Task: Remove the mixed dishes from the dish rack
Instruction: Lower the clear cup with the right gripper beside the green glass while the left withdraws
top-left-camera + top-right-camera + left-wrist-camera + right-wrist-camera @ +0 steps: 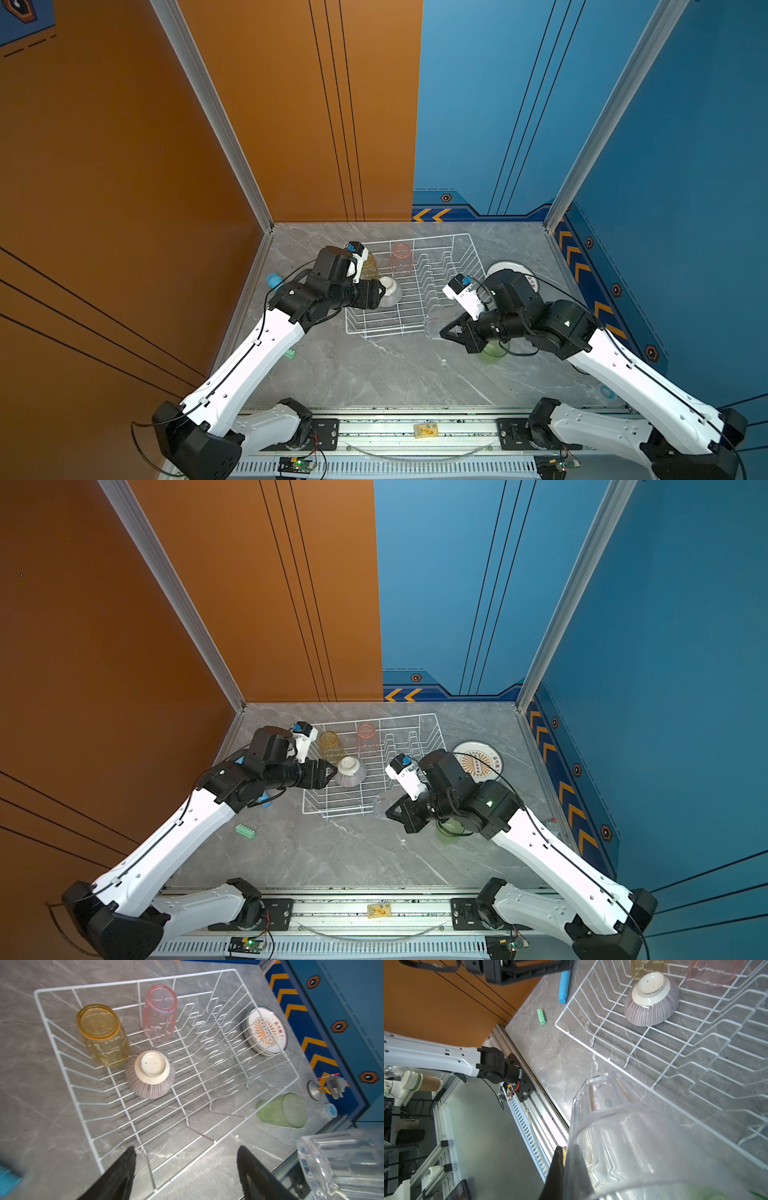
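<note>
left gripper (186,1148) jaws apart, upside-down striped bowl (149,1073) near and ahead of it, inside rack (137,980), right gripper (569,1159) clamped on clear tumbler (623,1126) wall, tumbler just outside rack's near corner

Plate slots (209,1028) free; bowl (150,1073), yellow tumbler (102,1034) crowd left of rack (207,1088).

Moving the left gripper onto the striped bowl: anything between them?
Nothing visible. The open left gripper faces the upturned bowl across bare rack wires; the yellow tumbler stands off to one side.
</note>
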Robot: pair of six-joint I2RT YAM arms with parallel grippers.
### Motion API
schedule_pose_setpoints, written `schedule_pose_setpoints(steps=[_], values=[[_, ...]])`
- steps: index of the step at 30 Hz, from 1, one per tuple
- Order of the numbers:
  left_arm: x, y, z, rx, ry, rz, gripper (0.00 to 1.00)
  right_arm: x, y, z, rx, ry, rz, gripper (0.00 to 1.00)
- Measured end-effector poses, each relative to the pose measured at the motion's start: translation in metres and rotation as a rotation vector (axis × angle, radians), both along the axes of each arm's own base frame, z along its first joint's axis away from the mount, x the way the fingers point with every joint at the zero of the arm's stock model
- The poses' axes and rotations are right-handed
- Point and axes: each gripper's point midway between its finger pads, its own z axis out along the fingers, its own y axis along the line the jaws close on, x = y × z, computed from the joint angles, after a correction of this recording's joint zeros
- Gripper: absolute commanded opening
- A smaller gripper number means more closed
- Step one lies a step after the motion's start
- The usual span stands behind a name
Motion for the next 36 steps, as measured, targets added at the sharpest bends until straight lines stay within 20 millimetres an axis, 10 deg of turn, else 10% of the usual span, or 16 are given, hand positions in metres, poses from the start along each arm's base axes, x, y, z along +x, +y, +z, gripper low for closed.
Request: schedule_pose_setpoints(steps=[36], values=[[0.002, 0.014, -0.012, 0.112, -0.005, 0.030, 0.77, 0.000, -0.009, -0.150, -0.602, 0.175, 0.021, 0.00]])
